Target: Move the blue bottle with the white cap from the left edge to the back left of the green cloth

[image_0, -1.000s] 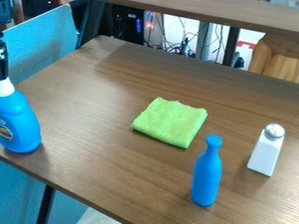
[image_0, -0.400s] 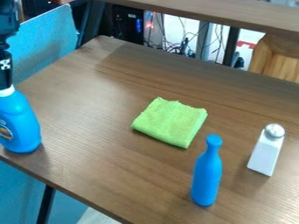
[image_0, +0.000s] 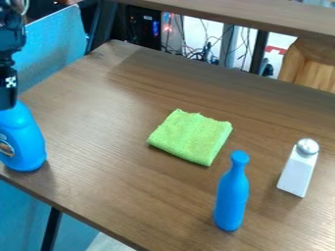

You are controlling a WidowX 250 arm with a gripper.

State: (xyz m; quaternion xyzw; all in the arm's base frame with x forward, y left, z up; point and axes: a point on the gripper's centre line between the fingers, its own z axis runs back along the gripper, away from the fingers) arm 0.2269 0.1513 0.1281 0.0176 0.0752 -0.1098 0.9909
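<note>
Big blue bottle: it stands upright on the tabletop (image_0: 118, 191), close to the table's left edge. This big blue bottle (image_0: 25, 142) is the thing nearest me; my gripper (image_0: 8, 100) is at its neck and covers the top of it from the camera. Its base sits on the wood, so I have not lifted it. I judge that I have got as far as the bottle's upper end and no further; neither a raise nor a shift of it shows.
My grip: I cannot tell whether I am released or clenched, nor whether I am touching the neck or am just in front of it.
My pose: I come in from the upper left and hang down steeply, my lower end at the scene's left edge, over the bottle's shoulders.
Green cloth: the folded cloth (image_0: 190, 137) lies flat around the middle, well apart from me.
Small blue bottle: the slim bottle (image_0: 231, 201) stands upright on the near side, right of centre, with the cloth behind it and a little to its left.
White shaker: the silver-topped shaker (image_0: 298, 171) stands at the right, a little farther back than the slim bottle and apart from it.
</note>
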